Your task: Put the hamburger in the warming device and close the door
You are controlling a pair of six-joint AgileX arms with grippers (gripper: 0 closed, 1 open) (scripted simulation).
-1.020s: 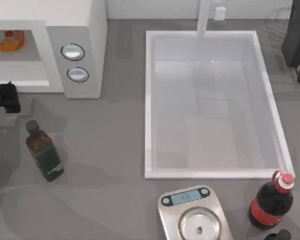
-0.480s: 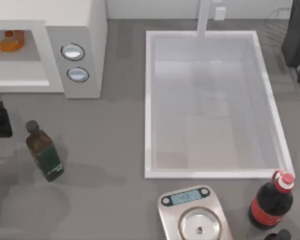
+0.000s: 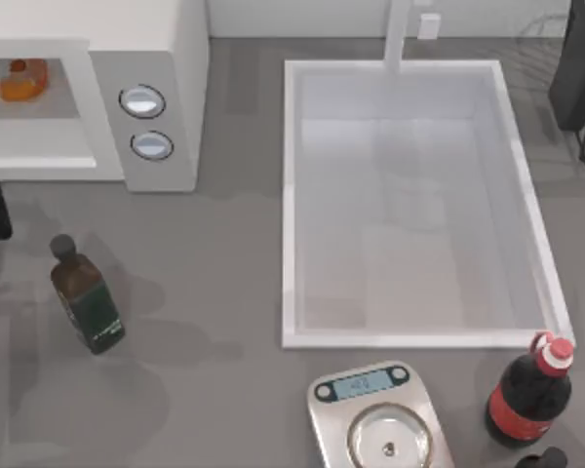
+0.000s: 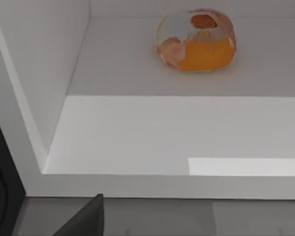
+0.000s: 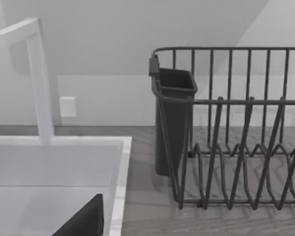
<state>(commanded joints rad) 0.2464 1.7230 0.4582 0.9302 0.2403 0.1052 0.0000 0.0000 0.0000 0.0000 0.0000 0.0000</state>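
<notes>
sink basin point(image 3: 416, 205): white, landmark | faucet point(image 3: 400, 34): white, at sink's far rim | dish rack point(image 5: 236, 147): dark wire, beside sink with dark cup | green bottle point(image 3: 86, 297): well left of sink | scale point(image 3: 375, 419): just in front of sink | cola bottle point(image 3: 528, 392): red-capped, by sink's front right corner

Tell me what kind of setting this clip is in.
Most likely a simulated kitchen counter: a white sink with a faucet, a microwave with the hamburger inside, and a dish rack beside the sink.
</notes>
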